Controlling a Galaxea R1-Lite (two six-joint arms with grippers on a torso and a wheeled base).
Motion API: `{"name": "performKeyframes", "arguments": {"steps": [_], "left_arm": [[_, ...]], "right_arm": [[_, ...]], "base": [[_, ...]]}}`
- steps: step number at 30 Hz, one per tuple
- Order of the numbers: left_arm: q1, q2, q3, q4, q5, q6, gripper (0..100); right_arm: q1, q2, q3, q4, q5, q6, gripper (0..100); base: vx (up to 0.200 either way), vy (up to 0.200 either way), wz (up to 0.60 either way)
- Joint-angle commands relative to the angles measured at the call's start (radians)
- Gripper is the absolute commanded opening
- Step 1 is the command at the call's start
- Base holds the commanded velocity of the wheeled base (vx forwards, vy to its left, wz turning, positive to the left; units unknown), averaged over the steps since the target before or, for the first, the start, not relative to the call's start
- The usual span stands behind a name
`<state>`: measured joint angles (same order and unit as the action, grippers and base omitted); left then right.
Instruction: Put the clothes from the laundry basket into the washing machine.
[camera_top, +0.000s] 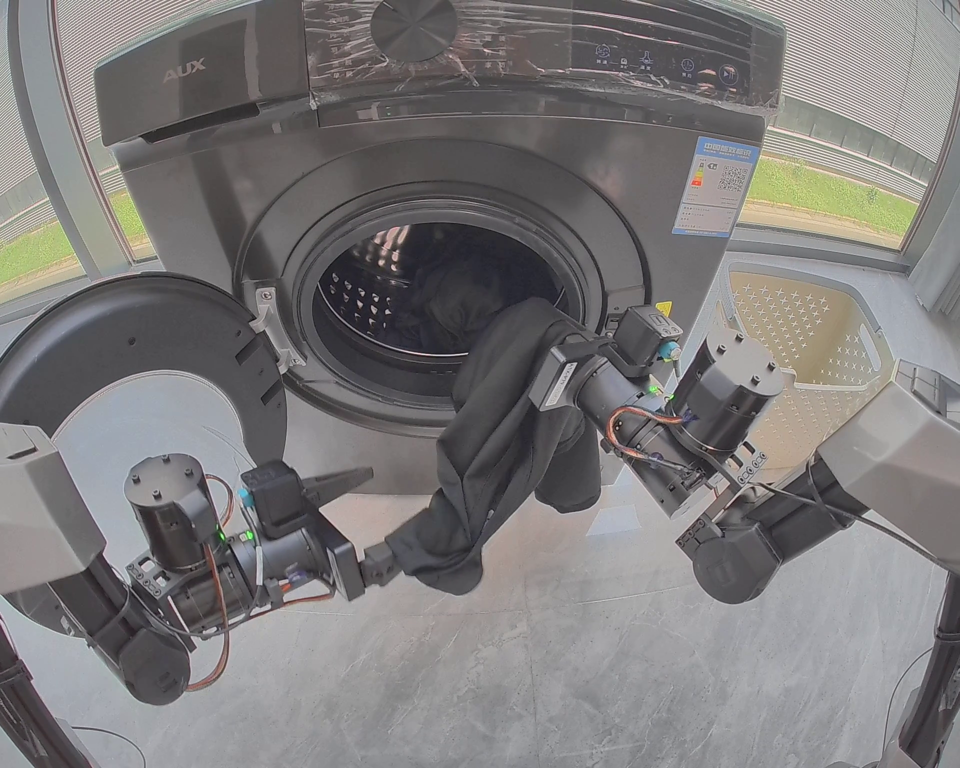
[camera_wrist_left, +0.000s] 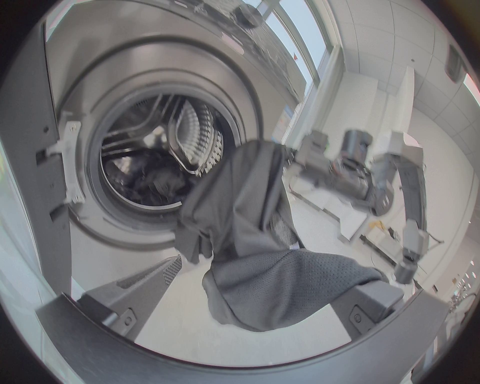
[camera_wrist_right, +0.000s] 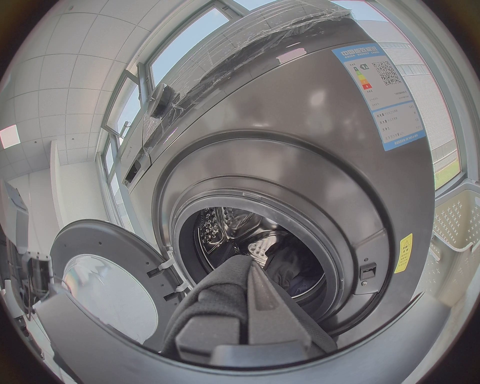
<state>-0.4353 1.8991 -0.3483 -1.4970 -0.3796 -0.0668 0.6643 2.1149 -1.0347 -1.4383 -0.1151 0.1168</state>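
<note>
**Loading step: garment at the mouth of the drum, not yet inside**

Dark garment (camera_top: 490, 430): hangs in front of the drum opening (camera_top: 400, 280). Its top edge is level with the opening's lower right rim. The rest trails down and across below the opening, clear of the drum.

Right gripper (camera_wrist_right: 245, 295): at the opening's lower right rim, fingers pressed together on the garment's top edge, with cloth wrapped over them.

Left gripper (camera_top: 385, 518): below the opening, at the garment's low end. Its fingers are spread wide. The cloth drapes over one finger and is not pinched.

Washing machine (camera_top: 640, 180): door (camera_top: 130, 350) swung fully open to the left of the opening. Other dark clothes (camera_top: 450, 285) lie inside, behind the opening.

Laundry basket (camera_top: 810, 330): well to the right of the opening; I can see no clothes in the part that shows.

Judgement: this is the insertion step, possibly for the last item. The next move calls for carrying the held edge past the rim and deep into the drum. The hanging tail then needs lifting or pushing in from below, or it is likely to catch on the lip or slide back out on release.
</note>
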Motion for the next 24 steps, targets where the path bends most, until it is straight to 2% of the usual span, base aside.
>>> {"name": "performKeyframes", "arguments": {"steps": [1, 5, 10, 15, 17, 19, 21, 24], "left_arm": [[0.000, 0.067, 0.118, -0.006, -0.053, 0.068, 100], [-0.002, 0.130, 0.181, -0.028, -0.093, 0.140, 100], [-0.002, 0.192, 0.207, -0.054, -0.102, 0.182, 100], [0.004, 0.212, 0.224, -0.054, -0.136, 0.193, 100], [0.018, 0.205, 0.239, -0.055, -0.157, 0.202, 100], [0.013, 0.204, 0.229, -0.055, -0.157, 0.214, 100], [0.003, 0.198, 0.172, -0.057, -0.151, 0.214, 100], [-0.014, 0.173, 0.084, -0.055, -0.142, 0.185, 100]], "right_arm": [[-0.002, -0.006, -0.004, -0.001, 0.000, 0.000, 0], [0.000, -0.004, -0.011, 0.001, 0.000, 0.000, 0], [0.001, 0.000, -0.016, 0.001, 0.000, 0.000, 0], [0.001, 0.004, -0.016, -0.001, 0.000, 0.000, 0], [0.001, 0.004, -0.016, -0.001, 0.000, 0.000, 0], [0.003, 0.005, -0.016, -0.002, 0.000, 0.000, 0], [0.005, 0.005, -0.013, -0.004, 0.000, 0.000, 0], [0.014, 0.004, -0.008, -0.002, 0.000, 0.000, 0]], "base": [[0.000, 0.000, 0.00], [0.000, 0.000, 0.00], [0.000, 0.000, 0.00], [0.000, 0.000, 0.00], [0.000, 0.000, 0.00], [0.000, 0.000, 0.00], [0.000, 0.000, 0.00], [0.000, 0.000, 0.00]]}}
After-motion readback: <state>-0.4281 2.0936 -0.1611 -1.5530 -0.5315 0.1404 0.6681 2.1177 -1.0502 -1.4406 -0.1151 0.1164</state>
